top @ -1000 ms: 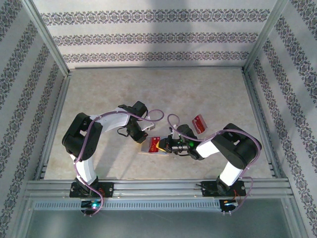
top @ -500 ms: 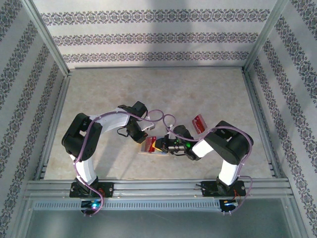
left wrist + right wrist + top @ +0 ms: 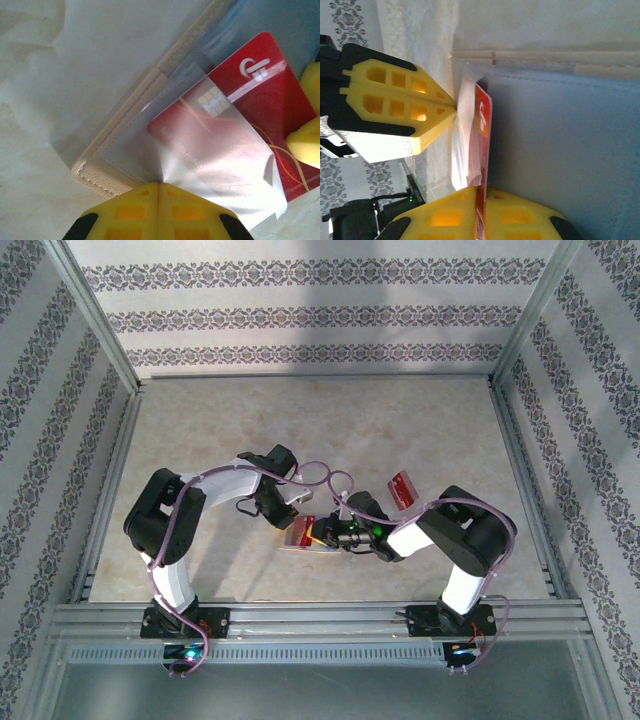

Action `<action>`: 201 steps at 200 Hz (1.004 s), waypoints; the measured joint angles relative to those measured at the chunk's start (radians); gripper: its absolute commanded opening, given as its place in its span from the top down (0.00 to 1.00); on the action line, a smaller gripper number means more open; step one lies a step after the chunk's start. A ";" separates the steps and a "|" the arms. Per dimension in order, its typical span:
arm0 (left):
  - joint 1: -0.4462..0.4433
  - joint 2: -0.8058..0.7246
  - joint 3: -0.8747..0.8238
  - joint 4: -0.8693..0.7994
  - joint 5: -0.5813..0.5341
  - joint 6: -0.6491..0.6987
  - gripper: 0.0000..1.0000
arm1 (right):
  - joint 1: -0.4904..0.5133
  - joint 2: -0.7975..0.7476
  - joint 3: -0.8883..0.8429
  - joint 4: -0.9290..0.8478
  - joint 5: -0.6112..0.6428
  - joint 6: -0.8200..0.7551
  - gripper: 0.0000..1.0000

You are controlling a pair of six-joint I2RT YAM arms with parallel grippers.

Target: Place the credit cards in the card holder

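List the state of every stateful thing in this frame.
card holder, open, lying on the table
red card, partly under the clear plastic sheet
clear plastic sheet, pinched at its edge
left claw, shut on clear plastic sheet
right claw, slightly open around red card
second red card, loose on the table

Bright, even light; wrist views soft, glare on plastic.
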 measured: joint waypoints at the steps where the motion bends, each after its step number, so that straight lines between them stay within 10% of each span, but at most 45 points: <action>1: 0.000 0.000 0.000 0.000 0.000 0.000 1.00 | 0.000 -0.001 0.001 -0.003 0.000 -0.002 0.87; 201: 0.000 -0.007 -0.004 0.003 0.000 -0.001 1.00 | 0.030 0.000 0.095 -0.174 0.025 -0.050 0.94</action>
